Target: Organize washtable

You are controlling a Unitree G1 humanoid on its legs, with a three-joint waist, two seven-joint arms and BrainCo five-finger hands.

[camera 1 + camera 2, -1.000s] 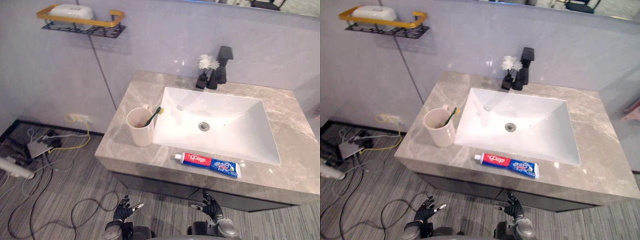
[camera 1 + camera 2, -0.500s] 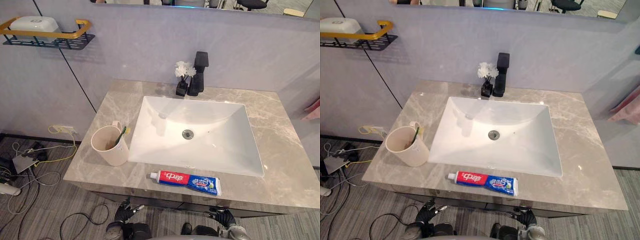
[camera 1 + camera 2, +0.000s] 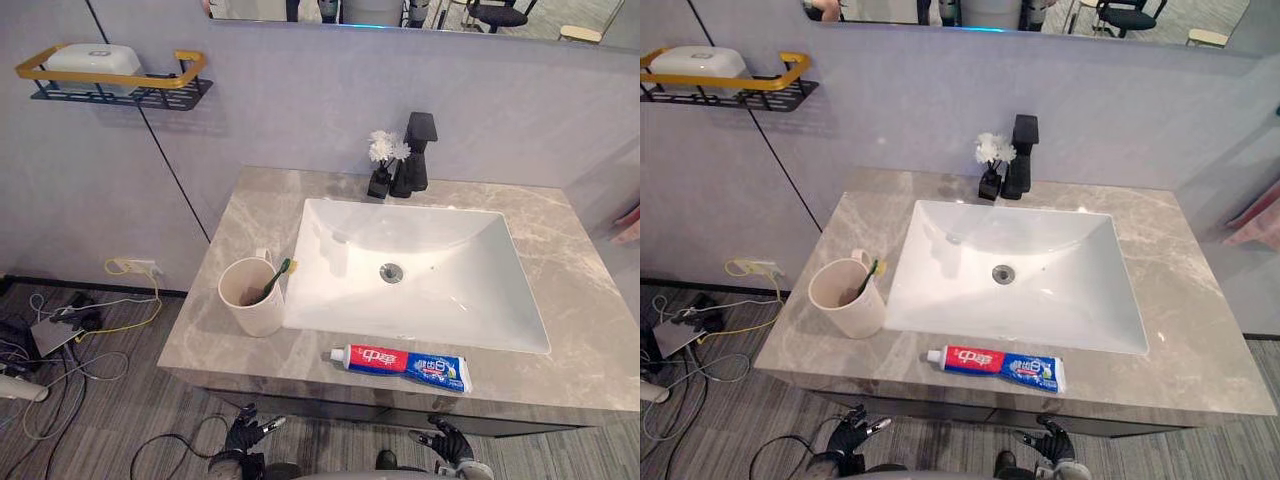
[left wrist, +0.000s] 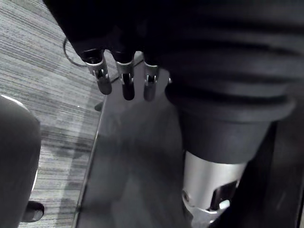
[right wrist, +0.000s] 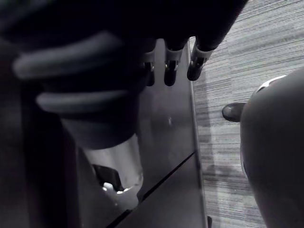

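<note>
A red, white and blue toothpaste tube (image 3: 406, 364) lies along the front edge of the marble washtable (image 3: 590, 300), in front of the white sink (image 3: 480, 290). A beige cup (image 3: 252, 296) holding a green toothbrush (image 3: 277, 278) stands left of the sink. My left hand (image 3: 243, 435) hangs low by the dark cabinet front, fingers (image 4: 124, 81) straight and empty. Below the counter edge, my right hand (image 3: 447, 445) also hangs with fingers (image 5: 170, 71) relaxed, holding nothing.
A black faucet (image 3: 415, 152) and a small black vase of white flowers (image 3: 382, 165) stand at the back of the sink. A yellow-railed wall shelf (image 3: 130, 85) carries a white soap box (image 3: 92, 59). Cables and a power strip (image 3: 55, 330) lie on the floor at left.
The whole picture has shifted as the camera moved, now facing the washtable more squarely. Both hands stay low under the counter; nothing on the table has moved.
</note>
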